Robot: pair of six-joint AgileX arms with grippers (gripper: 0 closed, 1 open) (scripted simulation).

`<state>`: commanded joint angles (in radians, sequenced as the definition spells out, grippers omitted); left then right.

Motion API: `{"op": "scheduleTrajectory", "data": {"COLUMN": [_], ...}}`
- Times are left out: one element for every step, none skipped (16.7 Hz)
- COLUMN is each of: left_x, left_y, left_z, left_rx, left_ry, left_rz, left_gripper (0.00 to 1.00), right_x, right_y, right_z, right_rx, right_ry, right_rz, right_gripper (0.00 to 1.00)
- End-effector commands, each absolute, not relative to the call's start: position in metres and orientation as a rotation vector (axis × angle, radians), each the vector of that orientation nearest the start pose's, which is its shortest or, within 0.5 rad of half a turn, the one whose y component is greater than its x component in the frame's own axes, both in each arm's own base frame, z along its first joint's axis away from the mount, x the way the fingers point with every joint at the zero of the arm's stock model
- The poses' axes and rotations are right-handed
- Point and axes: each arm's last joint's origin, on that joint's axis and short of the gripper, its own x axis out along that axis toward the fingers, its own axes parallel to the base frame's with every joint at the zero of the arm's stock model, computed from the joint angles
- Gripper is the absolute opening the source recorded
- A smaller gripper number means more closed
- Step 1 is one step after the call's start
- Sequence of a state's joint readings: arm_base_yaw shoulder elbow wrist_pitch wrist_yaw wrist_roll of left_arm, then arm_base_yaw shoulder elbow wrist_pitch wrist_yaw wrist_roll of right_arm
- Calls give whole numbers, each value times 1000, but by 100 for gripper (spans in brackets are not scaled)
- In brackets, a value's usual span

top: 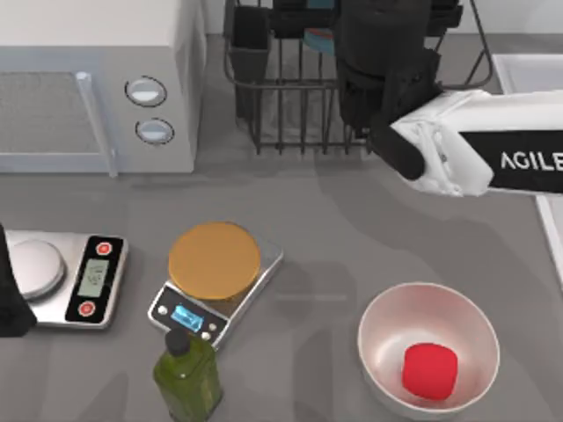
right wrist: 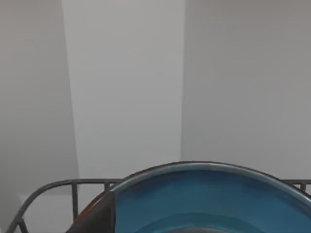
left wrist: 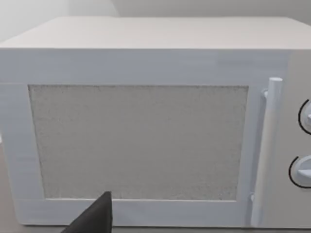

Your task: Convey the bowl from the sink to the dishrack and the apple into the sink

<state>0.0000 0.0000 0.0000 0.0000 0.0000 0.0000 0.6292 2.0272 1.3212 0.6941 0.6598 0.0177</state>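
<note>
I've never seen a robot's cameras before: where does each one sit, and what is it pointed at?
Top view: above the table, looking down; the right arm reaches over the dishrack, the apple lies in a white bowl.
Left wrist view: on the left arm, facing the microwave.
Right wrist view: on the right arm, facing the bowl over the dishrack.
Shared: top and left wrist both show the microwave.

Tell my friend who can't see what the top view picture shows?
The right arm reaches over the black dishrack at the back, where a bit of the blue bowl peeks out. A red apple sits inside a white bowl in front, near two scales, a green bottle and a microwave.
</note>
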Motion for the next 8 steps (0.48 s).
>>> {"op": "scheduleTrajectory", "data": {"left_x": [106,106,106,106,106,106,106,106], "left_y": [-1,-1,-1,-1,-1,-1,-1,-1], "left_z": [160,160,160,160,160,160,160,160], "left_rx": [0,0,0,0,0,0,0,0], "left_ry": [0,0,0,0,0,0,0,0], "left_rz": [0,0,0,0,0,0,0,0], "left_gripper": [100,100,100,100,100,100,100,100], "right_x": [379,377,374,370,365,358,351,341], "right_y": [254,247,239,228,217,205,192,179], "right_z": [226,231,236,242,248,254,261,270], "right_rx": [-2,-4,-7,-11,-16,-20,-22,-19], "right_ry": [3,5,9,14,20,25,28,24], "right_rz": [-8,-8,-8,-7,-5,-2,-2,-2], "right_gripper": [100,100,100,100,100,100,100,100]}}
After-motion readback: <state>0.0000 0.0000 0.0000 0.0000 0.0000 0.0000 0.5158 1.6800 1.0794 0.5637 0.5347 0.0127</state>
